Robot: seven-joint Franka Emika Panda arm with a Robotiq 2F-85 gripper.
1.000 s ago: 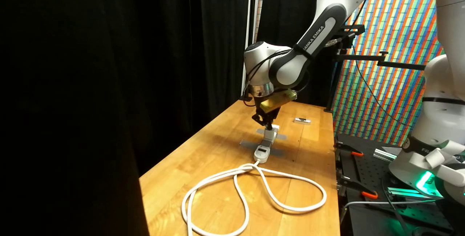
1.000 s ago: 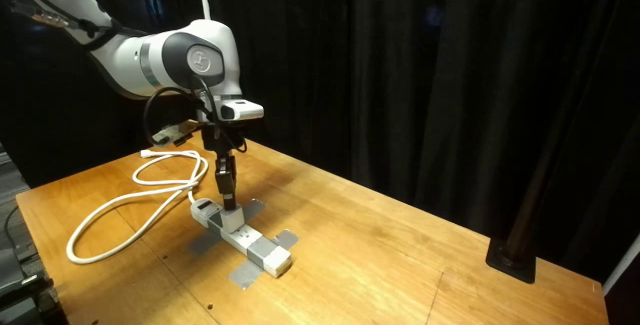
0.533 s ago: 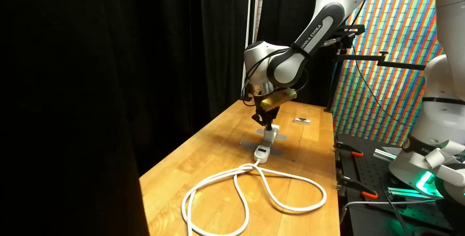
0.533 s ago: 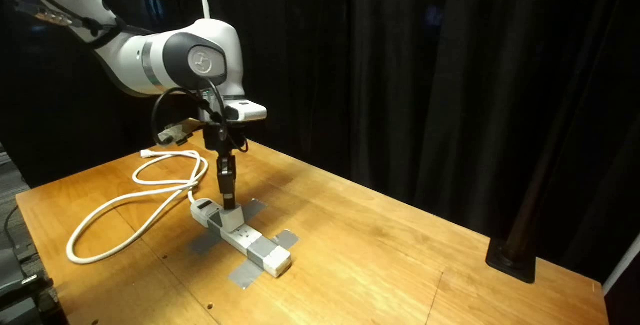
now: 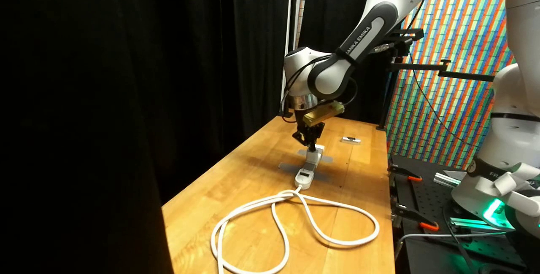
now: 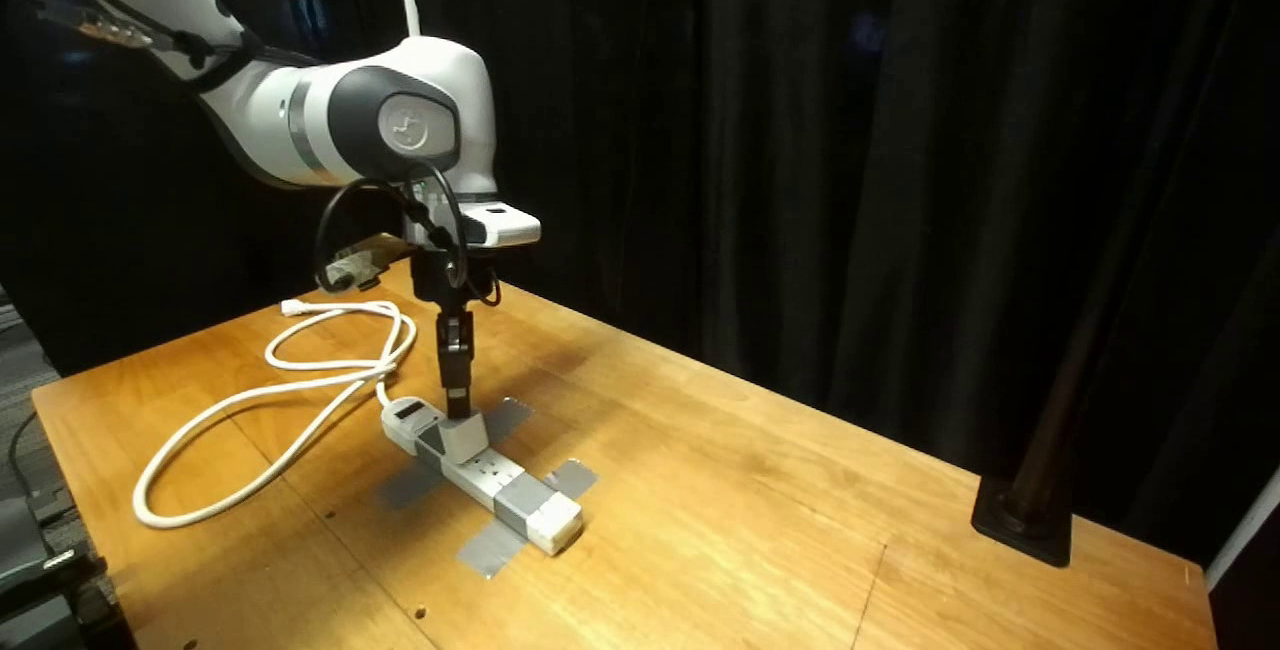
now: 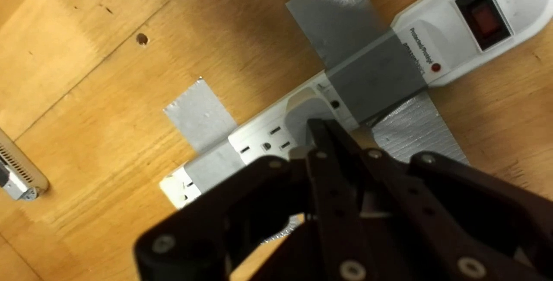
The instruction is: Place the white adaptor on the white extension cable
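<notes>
Two tape strips (image 7: 376,78) pin the extension cable's socket block (image 6: 485,475), presumably against my push; my pincer (image 7: 323,124), fully closed, empty, stands atop the adaptor (image 6: 465,440).

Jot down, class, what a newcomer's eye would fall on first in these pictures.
Probably the white robot arm first, bent over the wooden table in both exterior views. Next, the colourful striped backdrop at the right of an exterior view, and the white extension cable looped across the table. Then, the small white adaptor on the cable's socket block, under the shut fingers.
</notes>
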